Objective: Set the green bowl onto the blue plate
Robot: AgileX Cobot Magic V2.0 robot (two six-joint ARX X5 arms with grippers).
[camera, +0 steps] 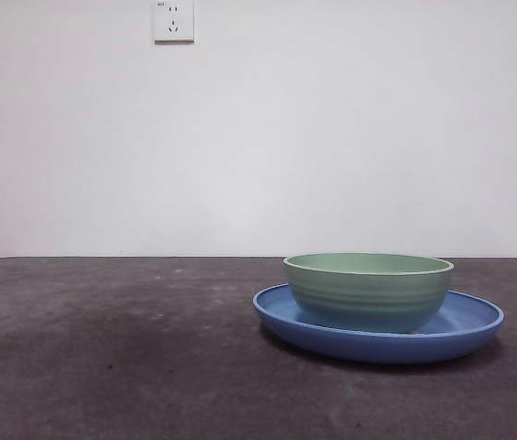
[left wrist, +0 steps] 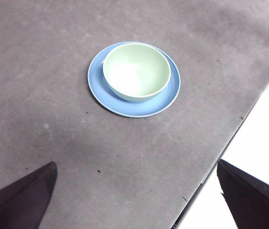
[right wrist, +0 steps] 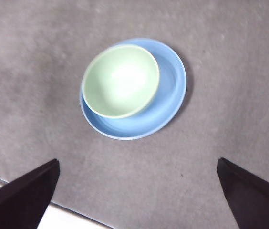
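Bowl and plate are sitting together on the dark grey table [camera: 103, 348]: the green bowl [camera: 368, 289] is resting upright inside the blue plate [camera: 465, 316], its base on the plate's shallow floor and its rim standing above the plate's raised edge. From the front the bowl is sitting a little off centre, leaving more bare blue showing on one side than the other.

Both wrist views are looking down on the pair from well above. The left gripper [left wrist: 139, 200] is hanging high over the table with its two black jaws spread wide and nothing between them, well apart from the bowl [left wrist: 137, 71] and plate [left wrist: 168, 93]. The right gripper [right wrist: 139, 200] is likewise hanging clear of the bowl [right wrist: 120, 81] and plate [right wrist: 170, 95], jaws spread wide and gripping nothing.

A white wall socket [camera: 173, 20] is showing on the wall behind the table.
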